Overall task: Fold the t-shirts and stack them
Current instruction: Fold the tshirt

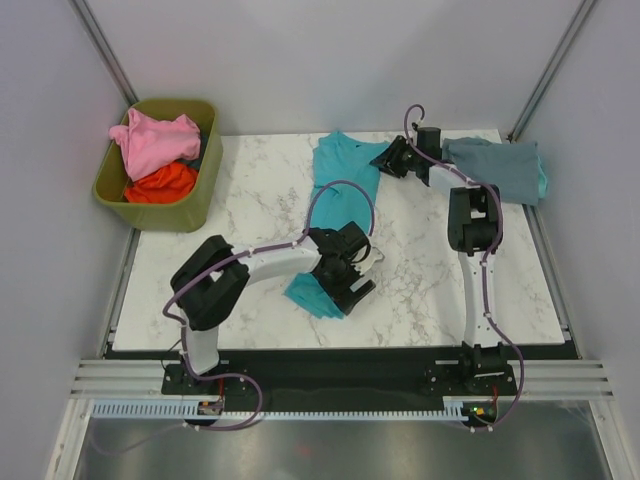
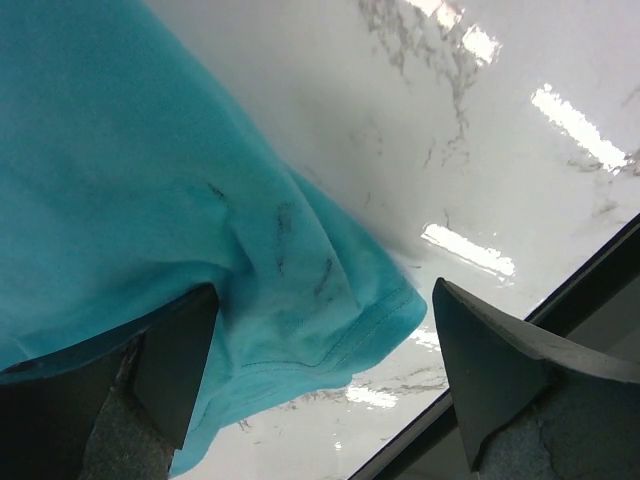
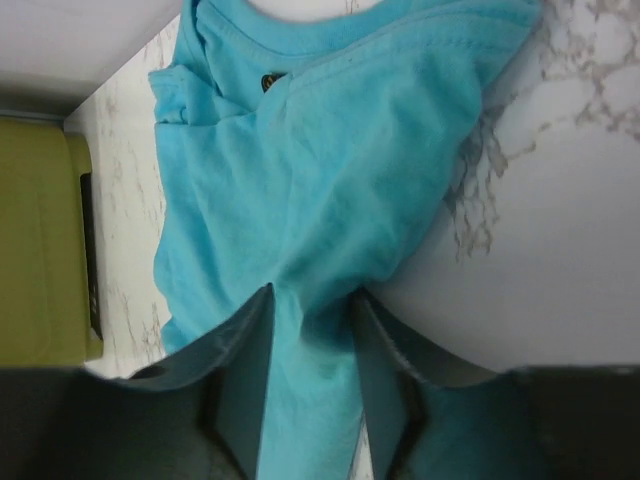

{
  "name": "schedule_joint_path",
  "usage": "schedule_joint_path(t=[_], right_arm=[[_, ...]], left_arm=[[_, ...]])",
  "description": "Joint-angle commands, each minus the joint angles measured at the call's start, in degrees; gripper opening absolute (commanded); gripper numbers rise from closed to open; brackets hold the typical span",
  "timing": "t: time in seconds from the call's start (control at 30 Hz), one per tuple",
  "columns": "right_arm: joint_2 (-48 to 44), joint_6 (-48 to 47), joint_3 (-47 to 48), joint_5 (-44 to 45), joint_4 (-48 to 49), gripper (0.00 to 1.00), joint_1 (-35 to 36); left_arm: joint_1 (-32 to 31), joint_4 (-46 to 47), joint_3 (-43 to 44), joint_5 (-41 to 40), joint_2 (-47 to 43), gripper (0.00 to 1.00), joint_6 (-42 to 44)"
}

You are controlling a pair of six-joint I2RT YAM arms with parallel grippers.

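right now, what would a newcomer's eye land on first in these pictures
A bright teal cloth t-shirt lies stretched across the white marble table, a fold of its far end between the fingers of the right gripper, the open left gripper over its near corner. At far left an olive-green plastic bin holds a crumpled pink t-shirt and an orange-red t-shirt.

The left arm [image 1: 265, 262] and right arm [image 1: 476, 300], bolted off the table's [image 1: 260, 200] near edge, have white links, black joints and looping purple cables [image 1: 340, 186]. The left gripper's [image 2: 322, 292] fingers [image 2: 500, 380] are dark grey wedges.
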Motion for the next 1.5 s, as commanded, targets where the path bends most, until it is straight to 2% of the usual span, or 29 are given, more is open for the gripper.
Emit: schedule_joint_path(t=[0.0,0.03,0.1,0.2,0.4,0.6,0.8,0.93,1.07,1.13,1.17,1.23,1.27,1.3,1.47], right_arm=[[5.74,0.94,3.60,2.64,-2.72,0.43,0.57],[7.06,1.12,4.58,2.99,-2.54,0.39,0.57],[8.29,1.21,7.47,3.52,-2.54,0.39,0.65],[10.84,1.65,11.34,4.14,-2.45,0.44,0.66],[14.89,2.00,16.36,5.45,-1.31,0.45,1.01],[13.58,1.48,16.19,5.37,-0.17,0.47,1.62],[4.64,-3.53,13.12,5.55,-1.04,0.97,0.13],[-4.16,-7.66,9.17,5.28,-5.87,0.98,-2.50],[-14.88,-11.87,-0.65,7.47,-11.84,0.98,-4.26],[-21.47,-12.41,-5.32,7.04,-14.58,0.98,-5.14],[-23.84,-11.98,-11.69,6.26,-14.84,0.98,-5.15],[-31.14,-11.01,-19.10,1.87,-15.20,0.97,-5.15],[-36.30,-8.83,-27.23,0.64,-15.11,0.95,-5.15],[-39.05,-7.76,-31.49,-1.20,-14.59,0.95,-5.15],[-54.08,-2.13,-56.00,-4.47,-11.07,0.89,-6.73]], left_arm=[[-0.36,0.72,2.93,5.13,5.82,0.97,-1.04],[-0.36,0.45,4.50,5.57,6.70,0.96,-2.51],[-0.45,-0.08,5.92,6.80,8.72,0.95,-2.97],[-0.97,-0.25,7.85,8.03,10.48,0.95,-3.58],[-3.70,-1.75,11.90,9.18,12.77,0.95,-4.64],[-7.04,-1.92,12.25,4.09,10.49,0.99,-2.45],[-6.86,-2.36,16.02,-0.13,4.87,0.99,0.45],[-6.34,-4.38,21.82,-0.75,1.18,0.99,2.65],[-4.59,-5.26,27.45,-1.28,-4.27,0.99,3.01],[-1.69,-5.26,29.04,-1.19,-7.34,0.99,-0.06],[-0.72,-5.00,28.78,-2.41,-8.40,0.99,-1.03],[2.61,-3.16,25.01,-3.73,-12.00,0.99,-5.33],[3.93,-2.72,23.26,-4.87,-13.14,0.99,-6.91],[7.60,-2.28,19.76,-4.01,-14.20,0.98,-10.67],[19.40,-1.31,9.89,7.21,-19.83,0.99,-20.45]])
